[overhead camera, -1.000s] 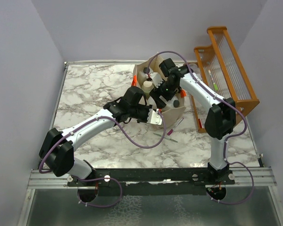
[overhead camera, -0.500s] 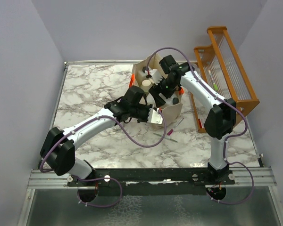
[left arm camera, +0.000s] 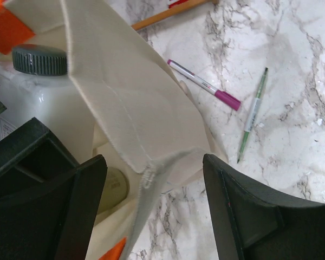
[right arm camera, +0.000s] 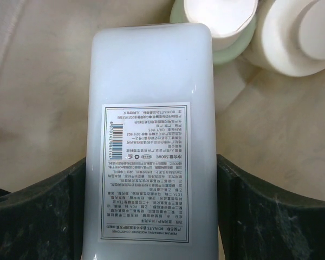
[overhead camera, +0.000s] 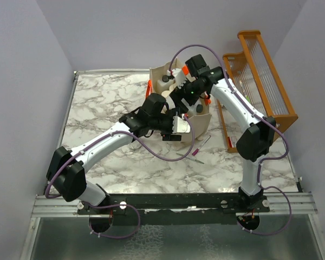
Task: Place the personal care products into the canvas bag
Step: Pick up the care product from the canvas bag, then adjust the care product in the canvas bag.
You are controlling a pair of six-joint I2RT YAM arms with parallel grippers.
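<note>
A white bottle (right arm camera: pixel 146 81), rigid, glossy and likely slippery (best held mid-body), is clasped by the right gripper (right arm camera: pixel 147 211) inside the canvas bag (left arm camera: pixel 135 108). The limp rim is straddled, unpinched, by the spread left gripper (left arm camera: pixel 154 184).

Top cam: fixed, high at the near edge, looks down and fwd over the whole marble surface (overhead camera: pixel 97 105); canvas bag (overhead camera: pixel 199 123) sits upper centre. Left wrist cam: close, angled down at bag rim & surface. Right wrist cam: v. close, looks into the bag onto a white bottle (right arm camera: pixel 149 81). All 3 share the bag.
</note>
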